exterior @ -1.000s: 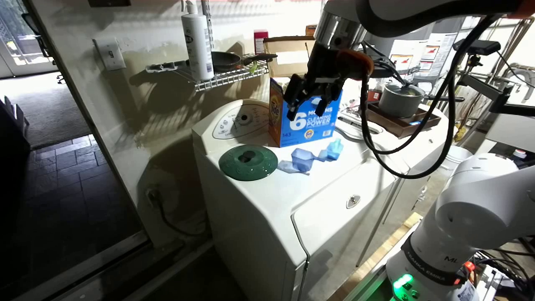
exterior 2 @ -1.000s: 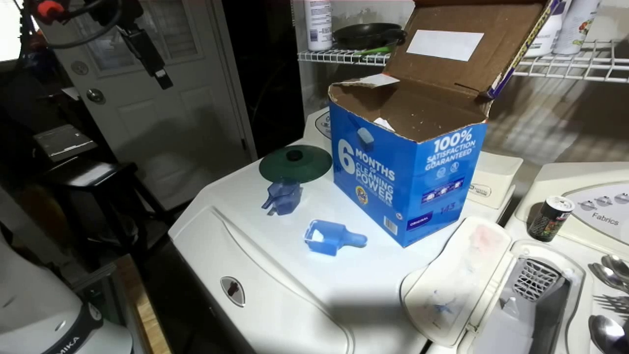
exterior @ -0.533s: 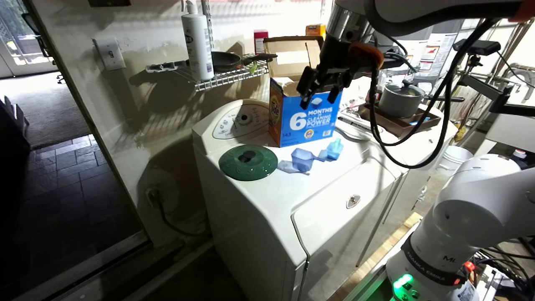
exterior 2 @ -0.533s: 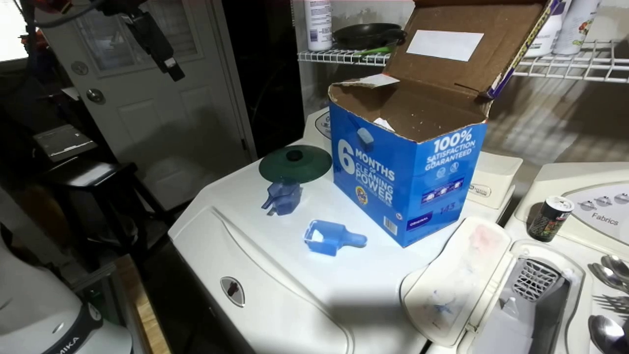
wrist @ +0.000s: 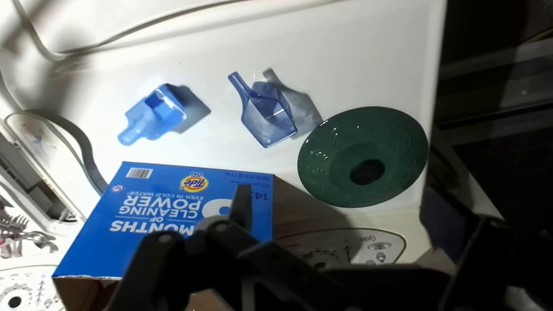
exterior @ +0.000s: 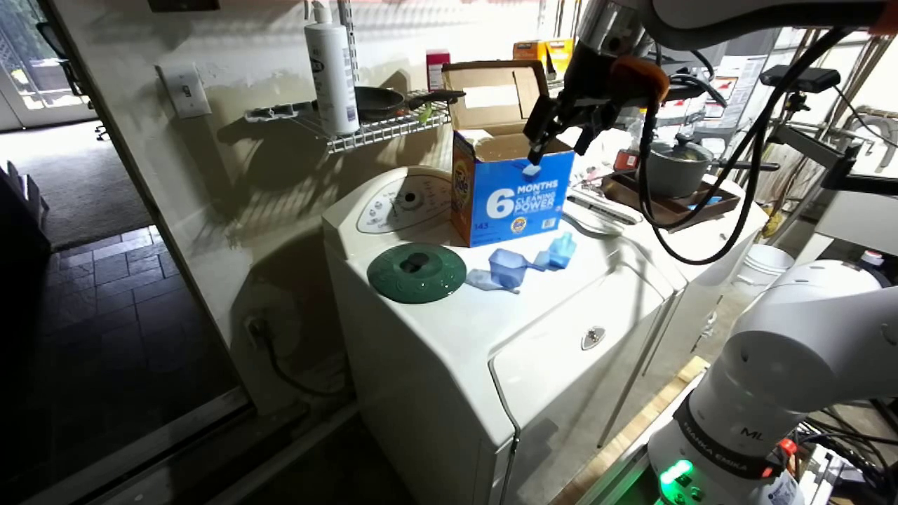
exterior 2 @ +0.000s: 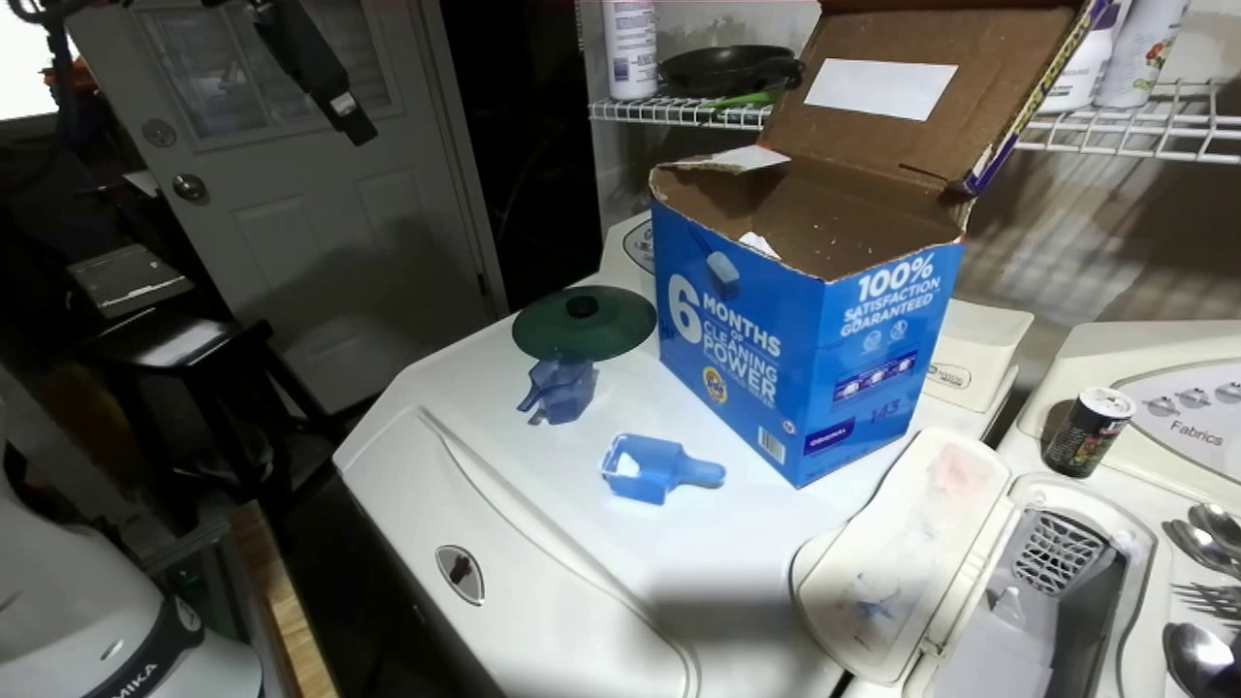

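On appliance (exterior: 463, 330): lid (exterior: 417, 275) beside box (exterior: 513, 193), two scoops (exterior: 506, 269) before box.

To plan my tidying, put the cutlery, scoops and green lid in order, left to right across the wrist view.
Cutlery → light blue scoop → darker see-through blue scoop → green lid

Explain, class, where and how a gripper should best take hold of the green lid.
Probably by its black knob, from straight above, pinching the sides: the green lid lies knob up, and the knob rises at the centre of a broad, sloping disc.
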{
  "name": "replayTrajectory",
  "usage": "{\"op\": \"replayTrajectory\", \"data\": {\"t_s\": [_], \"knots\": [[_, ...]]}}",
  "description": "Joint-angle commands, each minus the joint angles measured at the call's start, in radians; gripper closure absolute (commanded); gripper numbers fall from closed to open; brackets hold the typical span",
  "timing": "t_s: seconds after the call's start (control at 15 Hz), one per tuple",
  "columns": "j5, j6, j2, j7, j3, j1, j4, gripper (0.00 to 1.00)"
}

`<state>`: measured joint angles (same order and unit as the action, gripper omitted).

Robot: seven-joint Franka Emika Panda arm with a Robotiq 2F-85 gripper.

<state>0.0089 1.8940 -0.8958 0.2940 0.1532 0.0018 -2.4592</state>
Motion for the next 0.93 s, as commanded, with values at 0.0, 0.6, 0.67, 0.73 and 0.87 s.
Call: {"op": "replayTrajectory", "data": {"t_s": [0.0, 0.6, 0.67, 0.73, 0.87], "knots": [[0.003, -0.002, 0.0, -0.003, 0.003, -0.005, 0.002, 0.0], [-0.041, 0.25, 0.125, -0.119, -0.207, -0.135, 0.09, 0.0], [0.01, 0.25, 0.147, -0.195, -0.263, -0.087, 0.103, 0.0], [0.049, 0.254, 0.162, -0.252, -0.305, -0.061, 0.109, 0.0], [0.122, 0.226, 0.19, -0.355, -0.382, -0.023, 0.124, 0.0]]}}
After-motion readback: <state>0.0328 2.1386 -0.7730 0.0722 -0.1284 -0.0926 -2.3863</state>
